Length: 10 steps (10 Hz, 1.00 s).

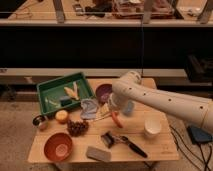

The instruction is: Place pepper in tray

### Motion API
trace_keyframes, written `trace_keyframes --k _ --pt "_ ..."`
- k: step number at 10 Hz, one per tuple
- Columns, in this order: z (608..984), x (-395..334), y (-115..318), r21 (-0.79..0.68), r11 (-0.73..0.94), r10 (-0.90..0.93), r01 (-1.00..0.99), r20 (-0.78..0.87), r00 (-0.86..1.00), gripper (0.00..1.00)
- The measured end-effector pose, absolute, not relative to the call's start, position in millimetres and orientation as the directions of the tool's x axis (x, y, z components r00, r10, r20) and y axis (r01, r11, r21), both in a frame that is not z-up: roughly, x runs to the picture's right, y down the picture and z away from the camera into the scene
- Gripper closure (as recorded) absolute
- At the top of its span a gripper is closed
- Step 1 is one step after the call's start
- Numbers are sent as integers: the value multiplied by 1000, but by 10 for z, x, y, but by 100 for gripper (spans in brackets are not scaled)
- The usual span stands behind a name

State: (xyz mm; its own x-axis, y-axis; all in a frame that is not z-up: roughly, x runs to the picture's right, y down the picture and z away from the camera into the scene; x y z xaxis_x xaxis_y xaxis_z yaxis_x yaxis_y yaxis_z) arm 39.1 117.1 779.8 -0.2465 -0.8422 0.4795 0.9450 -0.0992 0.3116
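The pepper [116,119], slim and orange-red, lies on the wooden table near its middle. My gripper [113,107] hangs at the end of the white arm that reaches in from the right, and it sits right over the pepper's upper end. Whether it touches the pepper I cannot tell. The green tray [52,94] stands at the back left of the table, well left of the gripper. It holds a few pale yellow pieces and a dark one.
A purple bowl [103,91] and a grey-blue cloth [90,107] lie between tray and gripper. Grapes [77,127], a yellow fruit [61,116], an orange bowl [57,146], a grey block [97,154], a black-handled tool [123,142] and a white cup [151,127] fill the front.
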Motion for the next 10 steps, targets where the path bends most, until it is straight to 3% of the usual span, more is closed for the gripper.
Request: trace_keyframes --k 3,7,10 --pt "7872 409 1164 302 -95 -829 949 503 -243 32" --pt "8217 395 1241 156 -160 -785 975 579 -222 32" --pt "8336 594 1348 124 -148 -767 981 612 -193 32"
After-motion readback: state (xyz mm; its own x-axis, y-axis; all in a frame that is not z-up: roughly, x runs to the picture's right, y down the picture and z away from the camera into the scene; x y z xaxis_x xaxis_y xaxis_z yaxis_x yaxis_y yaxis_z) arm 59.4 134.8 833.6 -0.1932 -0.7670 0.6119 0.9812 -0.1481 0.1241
